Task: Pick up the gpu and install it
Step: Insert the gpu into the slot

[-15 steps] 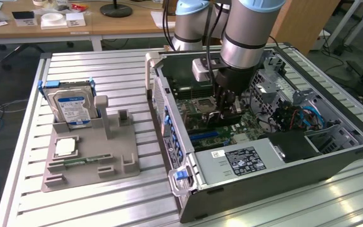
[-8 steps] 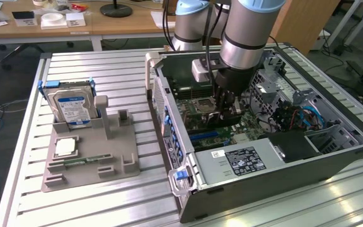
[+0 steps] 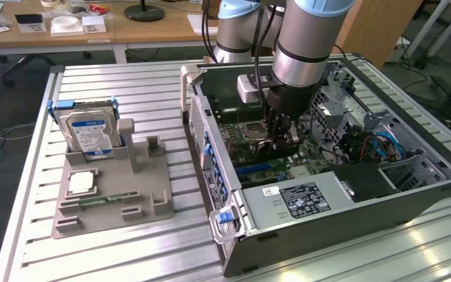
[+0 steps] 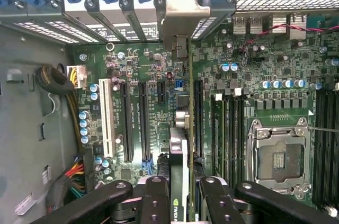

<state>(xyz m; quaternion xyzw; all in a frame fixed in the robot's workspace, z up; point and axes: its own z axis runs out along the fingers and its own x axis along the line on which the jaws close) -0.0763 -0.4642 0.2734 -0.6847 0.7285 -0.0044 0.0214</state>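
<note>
Gpu (image 4: 179,181), held edge-on, is clamped between the fingers (image 4: 159,203) of the tool (image 4: 183,203) just above the motherboard (image 4: 148,75) inside the open computer case (image 3: 413,194) on the table (image 3: 115,252).

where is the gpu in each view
Exterior view: the gpu sits at the arm's tip inside the open case, over the motherboard, mostly hidden by the gripper.
Wrist view: the gpu stands edge-on between the jaws, held above the expansion slots.
Shared landmark: the cpu socket beside the card.
</note>
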